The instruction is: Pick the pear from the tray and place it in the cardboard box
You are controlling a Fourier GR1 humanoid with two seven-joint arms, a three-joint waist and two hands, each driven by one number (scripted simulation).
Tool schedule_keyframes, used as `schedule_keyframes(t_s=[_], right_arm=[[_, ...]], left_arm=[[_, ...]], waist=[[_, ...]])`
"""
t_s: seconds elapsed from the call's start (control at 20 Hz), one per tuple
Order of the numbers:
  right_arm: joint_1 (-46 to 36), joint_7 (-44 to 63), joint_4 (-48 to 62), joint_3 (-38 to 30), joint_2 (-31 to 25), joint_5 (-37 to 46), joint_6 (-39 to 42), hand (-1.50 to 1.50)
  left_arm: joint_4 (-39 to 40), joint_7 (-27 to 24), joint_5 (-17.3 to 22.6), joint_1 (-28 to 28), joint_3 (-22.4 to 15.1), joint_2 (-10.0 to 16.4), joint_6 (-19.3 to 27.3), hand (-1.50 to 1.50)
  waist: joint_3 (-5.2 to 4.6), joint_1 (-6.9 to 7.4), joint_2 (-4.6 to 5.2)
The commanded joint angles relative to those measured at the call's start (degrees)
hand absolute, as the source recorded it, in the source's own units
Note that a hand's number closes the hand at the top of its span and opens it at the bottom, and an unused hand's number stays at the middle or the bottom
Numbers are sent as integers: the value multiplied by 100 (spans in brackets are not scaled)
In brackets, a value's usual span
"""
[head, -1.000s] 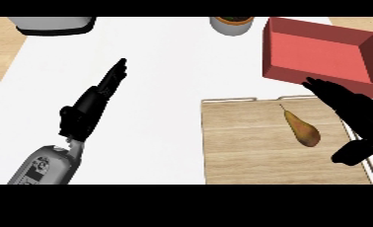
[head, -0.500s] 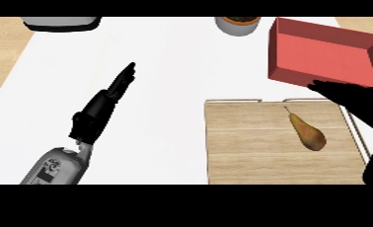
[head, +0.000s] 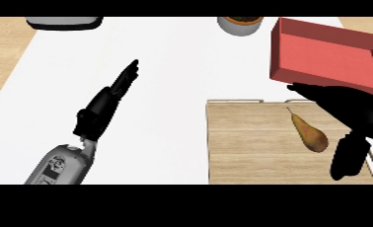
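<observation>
A brown pear (head: 309, 132) lies on the wooden tray (head: 251, 144) at the lower right, its stem pointing up-left. The red box (head: 324, 56) stands at the upper right, just beyond the tray. My right hand (head: 341, 110) hovers over the tray's right side, fingers spread above the pear and thumb (head: 348, 158) below it, open and not touching the fruit. My left hand (head: 105, 105) rests on the white counter at the left, fingers straight and pointing up-right, holding nothing.
A round pot (head: 241, 24) sits at the top middle edge of the counter. A light grey appliance (head: 64, 22) shows at the top left. The white counter (head: 167, 73) stretches between my hands.
My right hand has slid in from the right edge and now brackets the pear. The view has shifted slightly. My left hand has kept its pose.
</observation>
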Motion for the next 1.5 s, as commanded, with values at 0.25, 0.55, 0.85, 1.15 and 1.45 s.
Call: schedule_keyframes(t_s=[0.25, 0.55, 0.85, 1.15, 1.45], right_arm=[[79, -124, 698, 110, 864, 1124, 210, -150], [245, -846, 1231, -107, 845, 1775, 318, -150], [491, -1441, 1012, -327, 941, 2308, 154, -150], [305, -1896, 1829, -244, 1332, 2981, 128, -150], [379, -2325, 2362, -255, 1348, 3431, 103, -150]], left_arm=[[-34, 43, -344, 76, 269, -285, -247, 0], [265, -15, -321, -54, 627, -321, -660, 0], [118, 89, -733, 29, 625, -596, -553, 0], [67, -252, -895, 490, 643, -790, -721, 0], [-61, 150, -796, 89, 1066, -706, -975, 0]], waist=[[5, -2, 3], [5, -13, 5], [5, -32, -1], [5, -7, 4], [6, -2, 9]])
